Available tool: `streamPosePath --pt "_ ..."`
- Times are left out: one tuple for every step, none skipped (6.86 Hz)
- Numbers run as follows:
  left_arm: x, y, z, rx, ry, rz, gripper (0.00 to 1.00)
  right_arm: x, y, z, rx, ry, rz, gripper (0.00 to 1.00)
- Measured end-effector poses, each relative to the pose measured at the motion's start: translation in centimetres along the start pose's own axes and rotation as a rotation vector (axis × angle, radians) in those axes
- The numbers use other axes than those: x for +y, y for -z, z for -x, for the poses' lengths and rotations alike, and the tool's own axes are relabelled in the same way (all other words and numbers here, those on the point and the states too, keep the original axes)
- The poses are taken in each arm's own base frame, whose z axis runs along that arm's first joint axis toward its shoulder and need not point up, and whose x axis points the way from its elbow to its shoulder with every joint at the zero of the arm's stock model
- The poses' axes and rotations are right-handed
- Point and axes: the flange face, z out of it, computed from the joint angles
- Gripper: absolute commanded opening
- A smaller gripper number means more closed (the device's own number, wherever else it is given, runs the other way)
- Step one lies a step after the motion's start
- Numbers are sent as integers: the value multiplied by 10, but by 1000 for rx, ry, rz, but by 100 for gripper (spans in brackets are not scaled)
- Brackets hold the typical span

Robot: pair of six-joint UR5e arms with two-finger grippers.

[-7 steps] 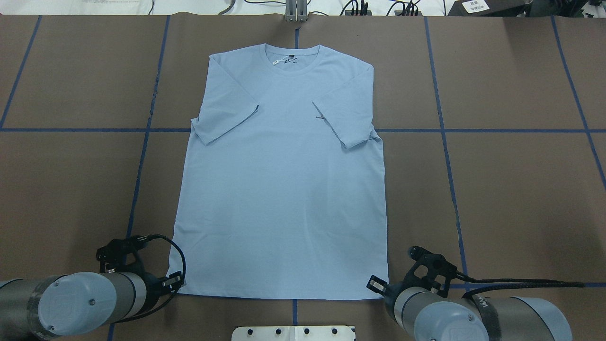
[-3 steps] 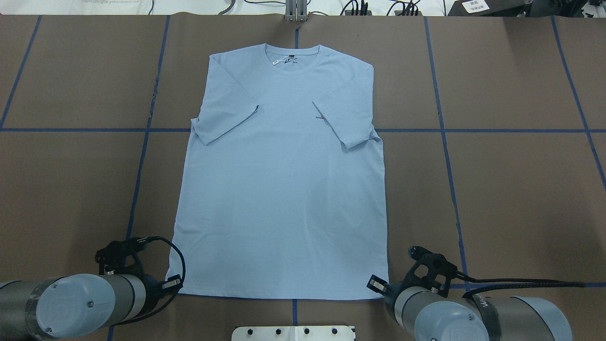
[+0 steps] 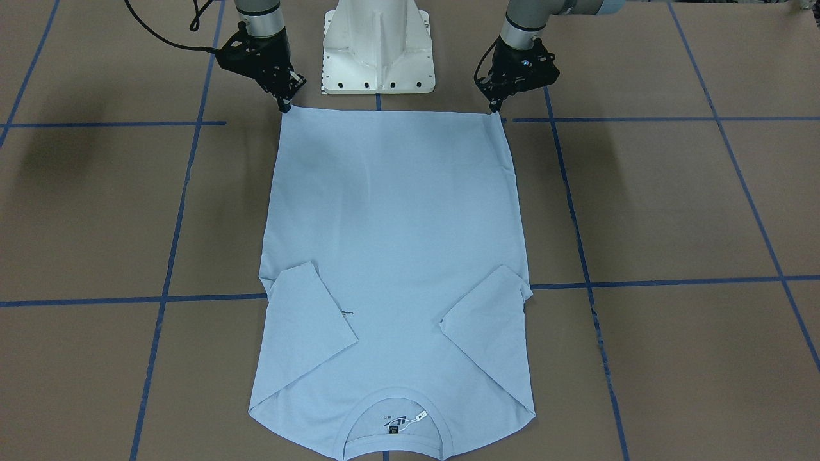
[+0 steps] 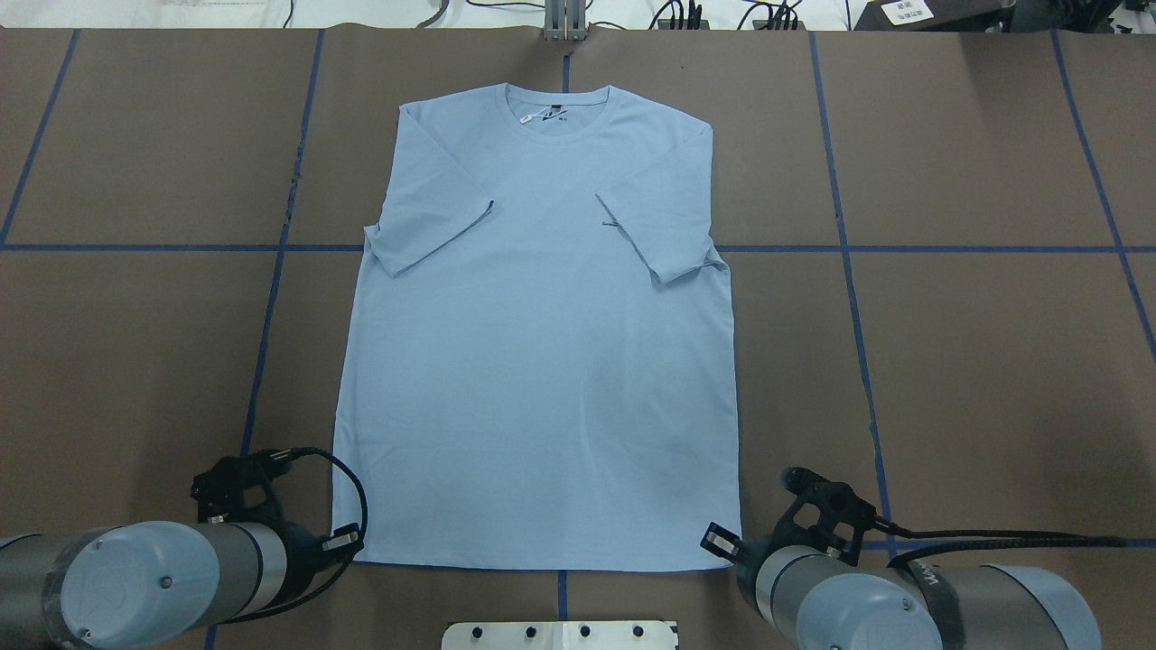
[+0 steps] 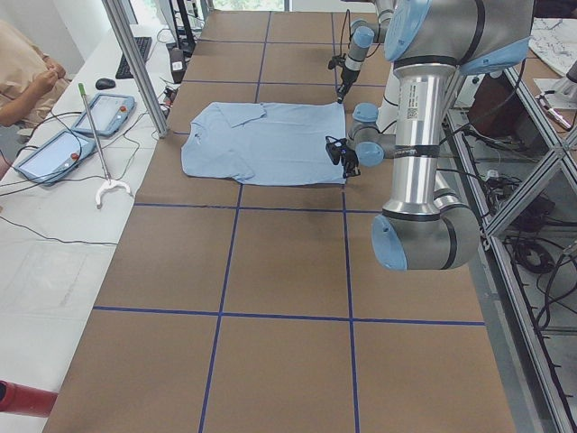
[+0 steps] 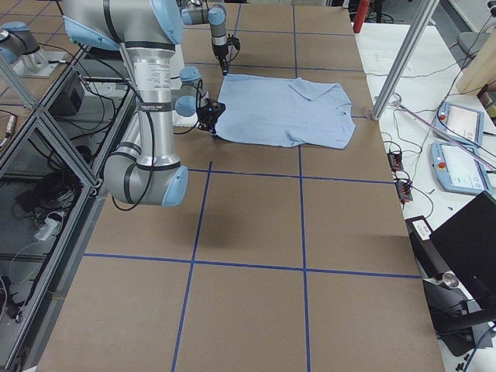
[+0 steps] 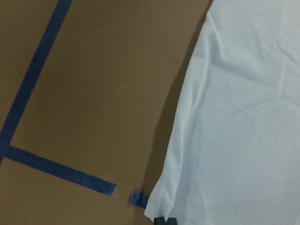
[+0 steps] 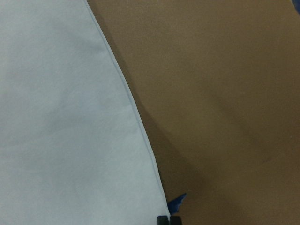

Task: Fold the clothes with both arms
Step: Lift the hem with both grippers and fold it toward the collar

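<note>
Brown table (image 4: 993,361), blue tape grid (image 4: 993,248); white pedestal (image 3: 378,45).

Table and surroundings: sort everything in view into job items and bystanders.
Job:
T-shirt
left hand
right hand

Lying about:
pendants
keyboard
mouse
hooked stick
pedestal

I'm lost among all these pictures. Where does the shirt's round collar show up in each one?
Front-facing: collar of the T-shirt, bottom centre.
Overhead: top centre.
Exterior left: T-shirt's left end.
Exterior right: T-shirt's right end.
Left wrist: not in it.
Right wrist: not in it.
Shared landmark: the T-shirt's hem corners, opposite the collar, show in every view.
</note>
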Motion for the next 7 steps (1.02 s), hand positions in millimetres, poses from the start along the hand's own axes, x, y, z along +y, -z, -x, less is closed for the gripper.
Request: streamPosePath --pt "7 12 -2 19 -3 17 0 -6 12 -11 -2 2 8 0" --pt "21 26 -3 39 1 46 0 -11 26 -25 3 9 17 0" --pt "34 41 -4 59 14 77 0 -18 40 -40 10 15 24 0" --pt "39 56 -7 80 23 95 0 -23 51 -50 14 19 28 0" --pt "37 66 -10 92 28 95 0 -30 59 -52 7 15 24 0" --pt "26 69 -15 95 13 70 0 -43 63 -44 -12 11 7 0" --pt "-4 72 -34 115 -42 5 0 -63 60 -21 -48 32 -30 0"
